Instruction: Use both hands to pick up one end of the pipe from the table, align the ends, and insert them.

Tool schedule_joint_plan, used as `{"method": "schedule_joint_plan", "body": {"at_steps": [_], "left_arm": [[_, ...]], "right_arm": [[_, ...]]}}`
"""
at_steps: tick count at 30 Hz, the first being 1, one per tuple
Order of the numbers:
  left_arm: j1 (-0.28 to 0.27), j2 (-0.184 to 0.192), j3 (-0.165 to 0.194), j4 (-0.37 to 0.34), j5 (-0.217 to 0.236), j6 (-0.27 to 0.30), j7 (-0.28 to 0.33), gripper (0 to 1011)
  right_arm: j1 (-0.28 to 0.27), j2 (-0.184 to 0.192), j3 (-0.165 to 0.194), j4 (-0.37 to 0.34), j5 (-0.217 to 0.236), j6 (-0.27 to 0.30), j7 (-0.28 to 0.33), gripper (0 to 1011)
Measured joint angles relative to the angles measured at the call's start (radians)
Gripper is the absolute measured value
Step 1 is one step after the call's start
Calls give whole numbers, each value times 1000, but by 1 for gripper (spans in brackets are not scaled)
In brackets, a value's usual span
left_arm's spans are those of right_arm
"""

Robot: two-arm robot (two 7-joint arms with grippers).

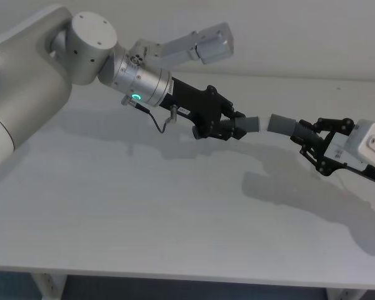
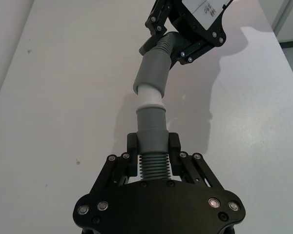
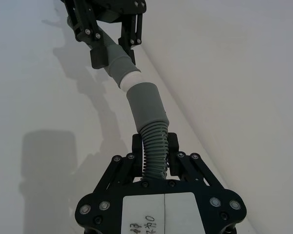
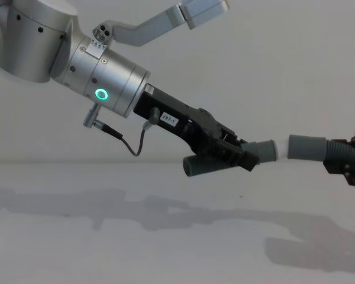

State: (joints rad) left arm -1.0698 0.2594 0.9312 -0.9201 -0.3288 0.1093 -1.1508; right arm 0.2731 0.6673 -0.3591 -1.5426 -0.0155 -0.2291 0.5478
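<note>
Above the table [image 1: 144, 212], my left gripper [image 2: 152, 146] and right gripper [image 3: 155, 148] clamp their pipe halves [image 2: 151, 129], whose skewed ends [image 2: 150, 97] I fear may jam.

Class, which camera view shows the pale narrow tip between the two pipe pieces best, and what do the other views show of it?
The left wrist view: the pale tip shows large, bridging the two grey mouths. The right wrist view shows it as a shorter white band. The chest view gives a small side glimpse. In the head view the pieces look slightly apart.

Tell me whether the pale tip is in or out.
Out: the pale tip meets the other pipe's mouth, its white length exposed between both grey ends.
</note>
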Motion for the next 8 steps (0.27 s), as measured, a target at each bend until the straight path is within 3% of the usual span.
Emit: {"method": "schedule_joint_plan", "body": {"at_steps": [8], "left_arm": [[0, 0, 1, -1, -1, 1, 1, 354]], "right_arm": [[1, 0, -1, 1, 0, -1, 1, 281]]}}
